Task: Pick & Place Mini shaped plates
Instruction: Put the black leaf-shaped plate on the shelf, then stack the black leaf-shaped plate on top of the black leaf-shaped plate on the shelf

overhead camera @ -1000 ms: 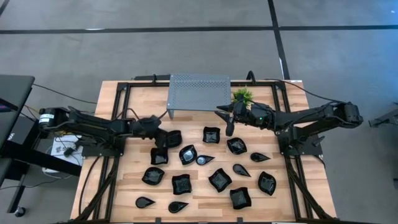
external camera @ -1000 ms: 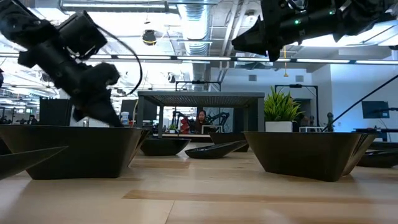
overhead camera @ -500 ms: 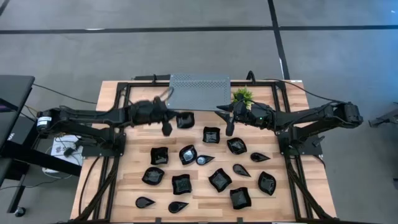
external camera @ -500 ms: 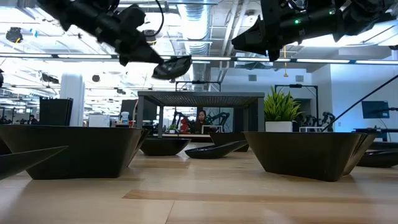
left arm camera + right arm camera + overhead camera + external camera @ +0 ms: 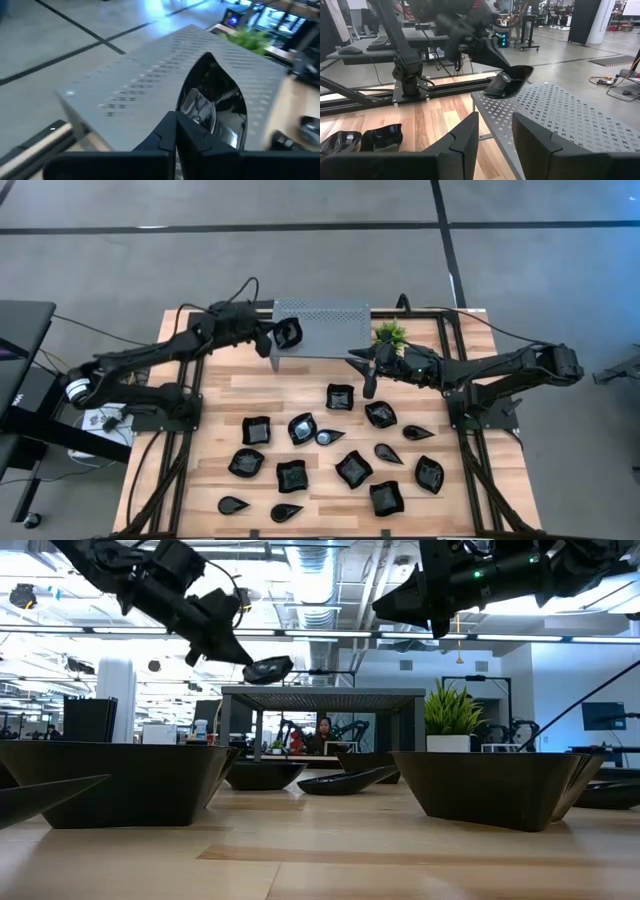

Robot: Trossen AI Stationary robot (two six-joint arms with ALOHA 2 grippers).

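We see two dark, nearly black arms built of slim jointed links. The left arm (image 5: 150,358) carries a white-and-black cylindrical joint at its elbow and a thin black cable looping above its wrist. The right arm (image 5: 500,366) shows a small green light near its wrist and black cables trailing from its base. The left gripper (image 5: 175,132) has matte black wedge-shaped fingers. The right gripper (image 5: 495,135) has broad, flat, dark grey fingers (image 5: 462,142) with bevelled edges.
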